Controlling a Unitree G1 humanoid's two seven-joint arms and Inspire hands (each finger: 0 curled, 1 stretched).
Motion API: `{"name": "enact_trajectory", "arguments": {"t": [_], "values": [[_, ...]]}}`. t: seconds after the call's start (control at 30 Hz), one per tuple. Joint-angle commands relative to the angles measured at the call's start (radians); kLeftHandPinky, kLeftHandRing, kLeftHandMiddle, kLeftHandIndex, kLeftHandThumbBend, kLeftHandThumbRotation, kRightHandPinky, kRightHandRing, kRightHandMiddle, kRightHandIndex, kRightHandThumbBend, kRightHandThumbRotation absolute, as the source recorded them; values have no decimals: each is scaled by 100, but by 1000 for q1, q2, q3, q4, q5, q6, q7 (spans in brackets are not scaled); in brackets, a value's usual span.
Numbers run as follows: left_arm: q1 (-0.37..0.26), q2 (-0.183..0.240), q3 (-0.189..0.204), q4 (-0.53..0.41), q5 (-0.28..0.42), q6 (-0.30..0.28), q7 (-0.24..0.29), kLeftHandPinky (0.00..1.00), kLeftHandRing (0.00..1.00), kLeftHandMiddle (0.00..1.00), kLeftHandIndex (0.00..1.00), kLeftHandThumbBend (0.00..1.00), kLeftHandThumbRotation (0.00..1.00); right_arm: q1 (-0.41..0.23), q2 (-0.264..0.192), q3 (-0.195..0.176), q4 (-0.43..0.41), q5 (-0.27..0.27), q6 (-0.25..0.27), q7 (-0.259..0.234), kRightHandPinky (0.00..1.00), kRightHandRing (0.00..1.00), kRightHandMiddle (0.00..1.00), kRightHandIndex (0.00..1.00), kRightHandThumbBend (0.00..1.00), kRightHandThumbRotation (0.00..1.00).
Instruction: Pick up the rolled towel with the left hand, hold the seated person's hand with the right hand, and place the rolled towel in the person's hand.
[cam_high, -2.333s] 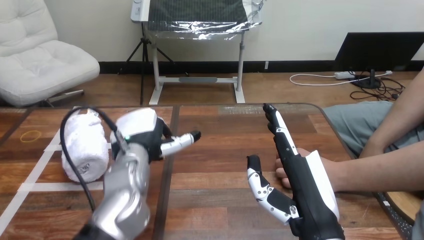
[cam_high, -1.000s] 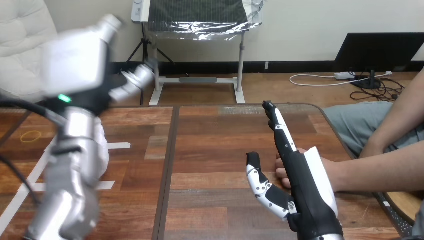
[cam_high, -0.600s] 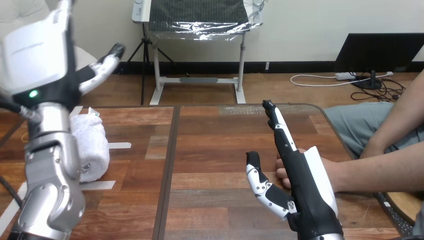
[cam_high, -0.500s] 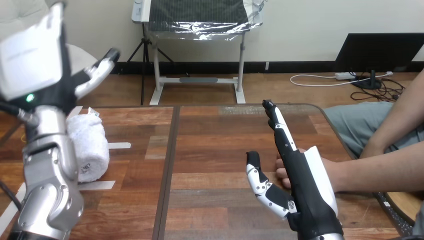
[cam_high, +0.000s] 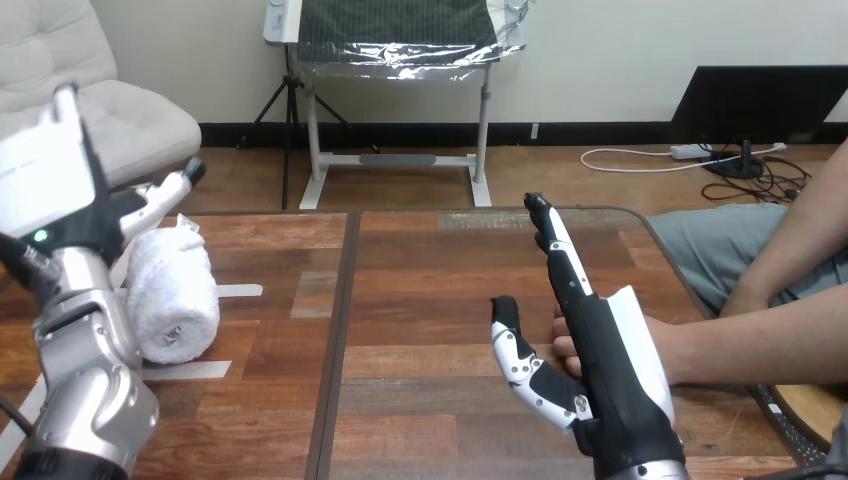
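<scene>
Silver forearm (cam_high: 85, 390), black right hand (cam_high: 610, 360) (white shell).

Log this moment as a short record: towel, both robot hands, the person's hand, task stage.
towel: rolled, white, lying at the left of the table
left hand: open, raised beside the towel, holding nothing
right hand: open, fingers straight, in front of the person's hand, not curled round it
person's hand: on the table behind the right hand; contact unclear
task stage: towel not yet picked up
</scene>
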Motion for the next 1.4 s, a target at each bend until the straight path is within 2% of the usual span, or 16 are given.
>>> {"name": "enact_trajectory", "arguments": {"t": [0.0,0.13,0.43,0.77,0.97,1.37], "values": [[-154,-5,11,89,-26,-9,21,83,86,90,97,88,91,-64,23,-4,-38,-8,-3,-5,100,100,100,100,0,0],[-185,-11,3,150,-49,-11,19,81,85,90,96,91,90,-65,20,-6,-38,-4,-4,-2,100,100,100,100,0,0],[-265,-26,-15,299,-115,-13,-40,76,83,87,98,96,91,-67,16,-9,-41,-7,4,2,100,100,100,100,0,0],[-380,-53,-71,505,-126,16,-126,71,78,83,99,100,96,-64,16,-9,-58,-11,32,10,100,100,100,100,0,0],[-449,-77,-97,629,-133,22,-174,72,80,87,100,100,97,-66,14,-8,-65,-17,41,12,100,100,100,100,0,0],[-528,-111,-131,806,-151,6,-246,72,80,88,100,100,95,-60,6,-9,-76,-23,54,17,100,100,100,100,0,0]]}}
